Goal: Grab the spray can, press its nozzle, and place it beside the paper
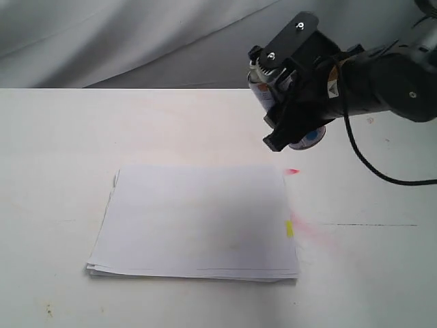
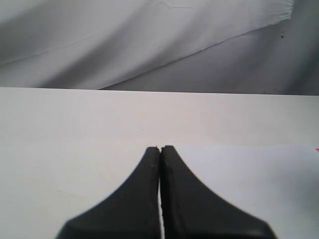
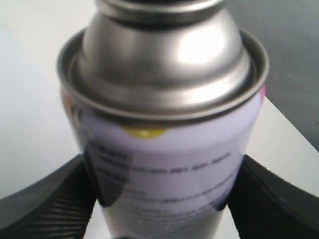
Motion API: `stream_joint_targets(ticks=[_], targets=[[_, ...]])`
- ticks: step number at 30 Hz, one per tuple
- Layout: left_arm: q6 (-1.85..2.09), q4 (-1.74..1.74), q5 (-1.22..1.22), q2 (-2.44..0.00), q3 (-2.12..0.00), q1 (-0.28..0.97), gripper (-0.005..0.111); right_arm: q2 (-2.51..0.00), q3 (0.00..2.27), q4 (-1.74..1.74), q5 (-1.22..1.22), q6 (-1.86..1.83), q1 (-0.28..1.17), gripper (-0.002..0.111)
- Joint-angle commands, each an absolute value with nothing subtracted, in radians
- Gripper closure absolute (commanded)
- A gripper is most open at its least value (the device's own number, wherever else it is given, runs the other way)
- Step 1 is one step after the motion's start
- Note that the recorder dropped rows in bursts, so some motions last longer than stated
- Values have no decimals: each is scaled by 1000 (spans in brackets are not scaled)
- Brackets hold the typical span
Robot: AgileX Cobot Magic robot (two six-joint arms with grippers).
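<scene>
White tabletop (image 1: pixel 54 137) runs back to a grey cloth backdrop (image 1: pixel 102 34), with the paper (image 1: pixel 198 219) lying flat as my landmark. On the exterior view I have the right gripper (image 1: pixel 273 96) up off the tabletop, just beyond the paper's far right corner, its jaws clamped on the spray can (image 1: pixel 261 87). The can is tilted. Its long axis slants, with the silver top end high and toward the paper's left side and the base lower, out past the paper's right edge.

Only that view gives me the yellow tab (image 1: pixel 289 229) on the paper's right edge; the left wrist view also shows the red smear (image 1: pixel 292 171) just off the far right corner. The right wrist view alone gives detail of the grip: the can's (image 3: pixel 164 164) silver shoulder and rim, and black fingers (image 3: pixel 45 199) pressed against both sides of the printed label. The nozzle I cannot make out.

The left gripper (image 2: pixel 160 149) appears only in its own wrist view, jaws together, near a corner of the paper (image 2: pixel 249 174).
</scene>
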State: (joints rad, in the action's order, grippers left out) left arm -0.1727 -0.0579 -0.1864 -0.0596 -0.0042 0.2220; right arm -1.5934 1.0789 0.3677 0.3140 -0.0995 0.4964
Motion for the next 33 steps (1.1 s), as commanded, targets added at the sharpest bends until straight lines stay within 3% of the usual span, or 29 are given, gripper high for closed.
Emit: stream_joint_targets(ticks=[1, 13, 33], targets=[[-179, -60, -179, -55, 0, 220, 106, -1565, 1084, 579, 356, 30, 585, 108], [-179, -60, -179, -55, 0, 220, 106, -1658, 1084, 1038, 500, 313, 789, 108], [-179, -60, -179, -55, 0, 220, 106, -1752, 1084, 1243, 662, 502, 877, 108]])
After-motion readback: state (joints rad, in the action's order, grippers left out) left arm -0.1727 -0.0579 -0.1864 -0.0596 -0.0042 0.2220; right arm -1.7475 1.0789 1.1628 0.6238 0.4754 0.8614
